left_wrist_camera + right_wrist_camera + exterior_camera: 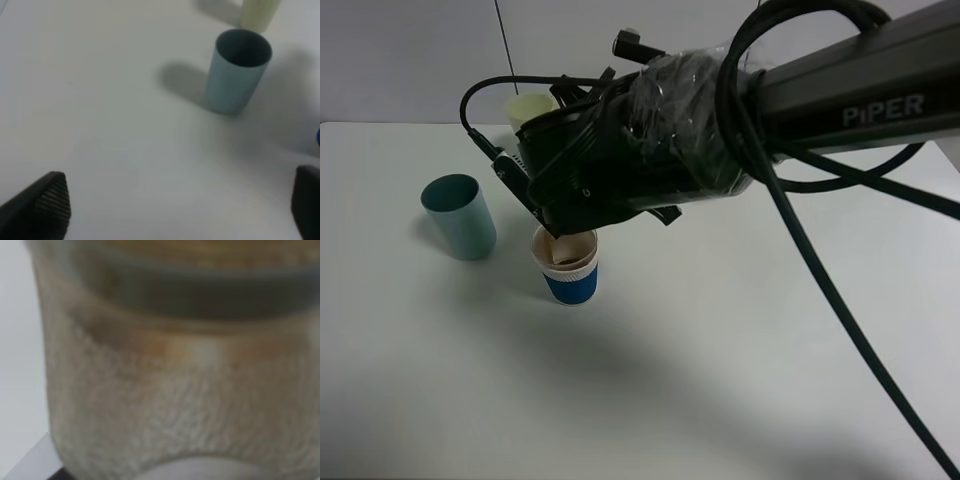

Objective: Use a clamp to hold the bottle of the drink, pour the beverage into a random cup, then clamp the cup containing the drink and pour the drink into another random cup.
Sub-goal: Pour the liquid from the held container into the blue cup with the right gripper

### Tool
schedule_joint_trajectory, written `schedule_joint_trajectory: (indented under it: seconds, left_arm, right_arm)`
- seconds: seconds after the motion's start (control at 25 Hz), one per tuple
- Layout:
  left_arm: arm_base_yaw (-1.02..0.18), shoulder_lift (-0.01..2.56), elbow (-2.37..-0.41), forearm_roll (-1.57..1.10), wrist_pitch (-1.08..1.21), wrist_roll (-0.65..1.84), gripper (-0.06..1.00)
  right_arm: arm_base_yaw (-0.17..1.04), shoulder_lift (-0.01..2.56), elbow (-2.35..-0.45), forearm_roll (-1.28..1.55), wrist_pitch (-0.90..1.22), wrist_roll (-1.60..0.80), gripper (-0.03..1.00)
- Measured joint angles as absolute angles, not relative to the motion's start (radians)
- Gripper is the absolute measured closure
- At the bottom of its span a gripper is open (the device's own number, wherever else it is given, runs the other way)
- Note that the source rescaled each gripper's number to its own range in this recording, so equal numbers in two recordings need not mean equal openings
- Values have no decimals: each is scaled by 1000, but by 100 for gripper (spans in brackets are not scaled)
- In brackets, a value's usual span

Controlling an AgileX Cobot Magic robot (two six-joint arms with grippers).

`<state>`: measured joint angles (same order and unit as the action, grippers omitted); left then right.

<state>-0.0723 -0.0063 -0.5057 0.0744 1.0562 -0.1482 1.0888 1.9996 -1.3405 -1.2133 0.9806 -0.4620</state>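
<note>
Apparently right gripper (pixel 567 215) clamps slick, squashy bottle (pixel 175 390) mid-body over centre-frame blue cup (pixel 571 278); left gripper (pixel 177 206) spread apart.

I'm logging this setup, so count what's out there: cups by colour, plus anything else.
Teal cup: 1
Blue-and-white cup: 1
Pale yellow cup: 1
Bottle (blurred, close up in the right wrist view): 1
Total: 4
</note>
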Motion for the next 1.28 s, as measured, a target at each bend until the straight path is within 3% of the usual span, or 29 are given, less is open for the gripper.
schedule_joint_trajectory:
  seconds: [1.28]
  left_arm:
    - [-72,-6,-506,74,1056,-148,28]
  right_arm:
    - [1100,2000,-1342,-1322,1054,-461,97]
